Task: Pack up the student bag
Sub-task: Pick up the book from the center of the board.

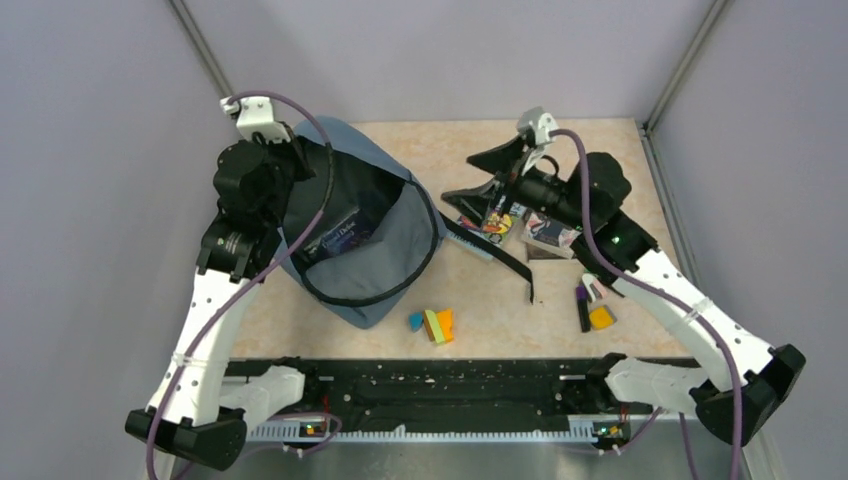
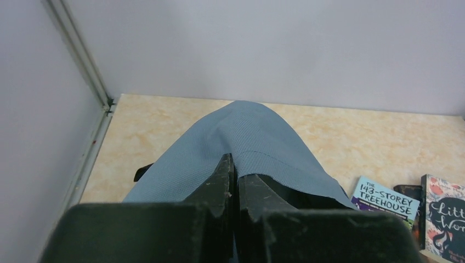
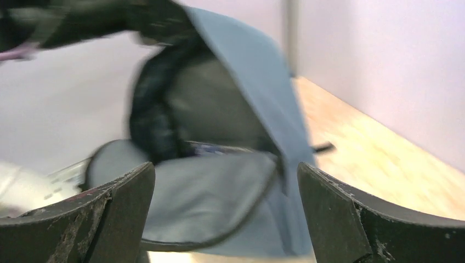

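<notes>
Pinching fabric of student bag (image 2: 247, 131), left gripper (image 2: 234, 170) seen clamped tight; right gripper (image 3: 225, 167) held wide apart, empty.

You are facing pale lilac walls (image 1: 450, 50) enclosing a beige marbled tabletop (image 1: 440, 140), with metal posts (image 1: 683, 62) standing in the far corners.

The student bag (image 1: 385, 262) is matt woven cloth; the table (image 1: 480, 305) smooth, stone-patterned.

The student bag (image 1: 385, 268), a book (image 1: 345, 231) inside, lies left of the other books (image 1: 548, 236).
</notes>
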Controlling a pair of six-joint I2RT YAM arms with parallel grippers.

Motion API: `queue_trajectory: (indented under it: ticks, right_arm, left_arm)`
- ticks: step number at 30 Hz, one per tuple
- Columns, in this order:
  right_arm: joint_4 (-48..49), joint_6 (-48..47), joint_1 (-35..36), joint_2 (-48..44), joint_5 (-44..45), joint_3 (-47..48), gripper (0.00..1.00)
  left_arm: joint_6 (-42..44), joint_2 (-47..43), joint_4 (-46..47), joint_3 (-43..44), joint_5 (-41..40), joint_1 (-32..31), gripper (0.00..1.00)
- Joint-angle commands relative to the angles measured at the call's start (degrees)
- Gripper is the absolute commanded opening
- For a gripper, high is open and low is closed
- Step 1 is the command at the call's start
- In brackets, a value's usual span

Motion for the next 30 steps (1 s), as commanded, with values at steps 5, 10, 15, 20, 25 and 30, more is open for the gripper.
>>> queue_trajectory:
  ticks: [5,10,15,20,25,30]
  right_arm:
    - [-10.39,12.10,-21.38,-1.68,8.30,-9.74,0.99]
    - [-10.37,18.17,-38.61,0.92,8.90,-18.49,0.99]
    - [-1.57,19.59,-47.44,5.21,14.14,-25.58,0.99]
    - [4.27,19.33,-52.28,13.88,13.02,-25.38,0.99]
    - [10.46,20.39,-56.19,21.21,11.44,-25.19,0.99]
    - [18.04,24.45,-59.43,30.03,4.30,-23.96,0.96]
  left_arm:
    - [2.25,-8.25,6.19,-0.71,-4.63,0.54,0.00]
    - [2.14,-12.06,10.17,-6.59,-1.96,0.50,0.00]
    - [2.10,-12.16,10.75,-8.62,-1.17,0.55,0.00]
    - [2.11,-11.57,11.00,-9.92,-0.40,0.56,0.00]
    - [1.87,-10.57,10.83,-10.15,0.81,0.55,0.00]
    - [1.76,-10.39,10.83,-10.30,1.44,0.55,0.00]
